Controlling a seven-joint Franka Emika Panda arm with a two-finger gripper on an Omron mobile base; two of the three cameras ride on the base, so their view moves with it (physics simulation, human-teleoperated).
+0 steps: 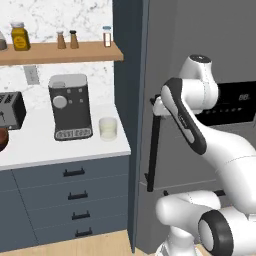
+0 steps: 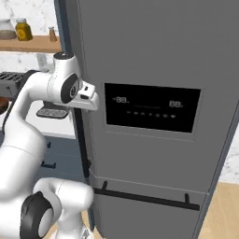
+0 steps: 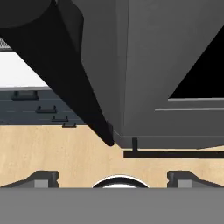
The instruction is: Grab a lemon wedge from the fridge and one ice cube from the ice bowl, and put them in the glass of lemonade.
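Note:
The dark grey fridge (image 1: pixel 200 40) (image 2: pixel 149 56) stands shut, so the lemon wedge is hidden. My gripper (image 3: pixel 112 179) is open, its fingertips (image 3: pixel 41 178) set wide apart. It is at the top of the door's vertical black bar handle (image 1: pixel 152 150) (image 2: pixel 81 135), which runs as a slanted dark bar (image 3: pixel 65 65) in the hand view. The hand (image 1: pixel 159 106) (image 2: pixel 88 99) is pressed up close to that handle. The glass of lemonade (image 1: pixel 108 128) stands on the white counter next to the coffee machine. A sliver of the reddish-brown ice bowl (image 1: pixel 2 139) shows at the left edge.
A coffee machine (image 1: pixel 70 106) and a toaster (image 1: pixel 11 110) stand on the counter (image 1: pixel 60 147). Above them is a wooden shelf (image 1: pixel 65 51) with jars and shakers. Dark drawers (image 1: pixel 70 192) sit below the counter. The fridge's lower drawer has a horizontal handle (image 2: pixel 144 198).

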